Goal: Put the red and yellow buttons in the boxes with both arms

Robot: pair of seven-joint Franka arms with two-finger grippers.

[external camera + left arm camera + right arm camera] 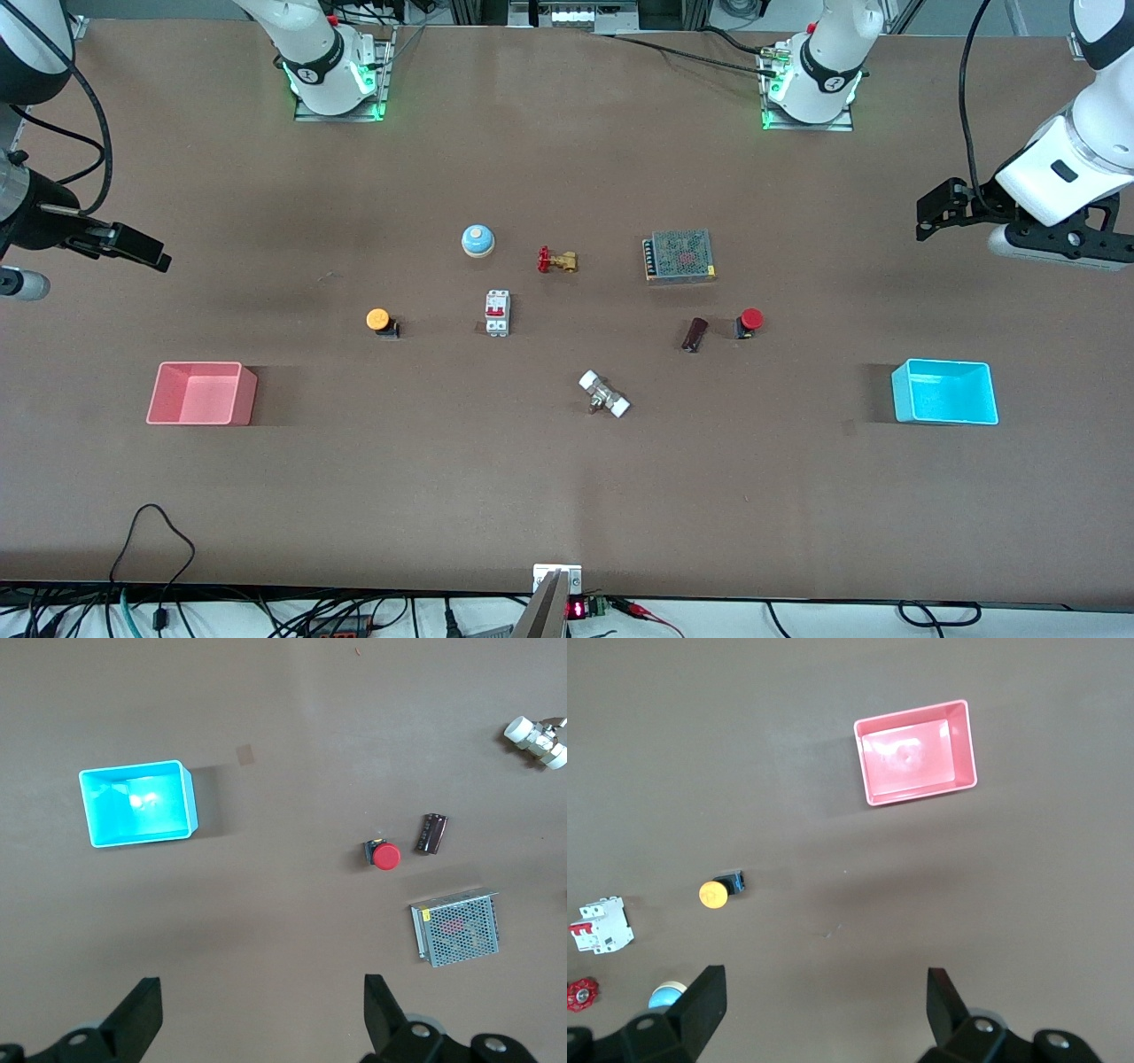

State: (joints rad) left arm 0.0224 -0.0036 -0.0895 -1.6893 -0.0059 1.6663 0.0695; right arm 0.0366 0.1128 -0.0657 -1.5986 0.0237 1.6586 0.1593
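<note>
The yellow button (pixel 379 320) lies on the table toward the right arm's end and also shows in the right wrist view (pixel 713 894). The pink box (pixel 197 396) stands empty, nearer the front camera than that button (pixel 915 751). The red button (pixel 749 322) lies toward the left arm's end (pixel 384 855). The cyan box (pixel 944 394) stands empty, nearer the front camera than it (pixel 137 804). My left gripper (pixel 927 217) is open and empty, high over bare table at its end (pixel 263 992). My right gripper (pixel 146 250) is open and empty, high over bare table at its end (pixel 824 983).
Between the buttons lie a white circuit breaker (pixel 497 313), a blue-domed bell (pixel 477 240), a brass valve with a red handwheel (pixel 556 260), a grey mesh-topped unit (pixel 679 256), a dark brown cylinder (pixel 695 334) beside the red button, and a white-ended fitting (pixel 604 394).
</note>
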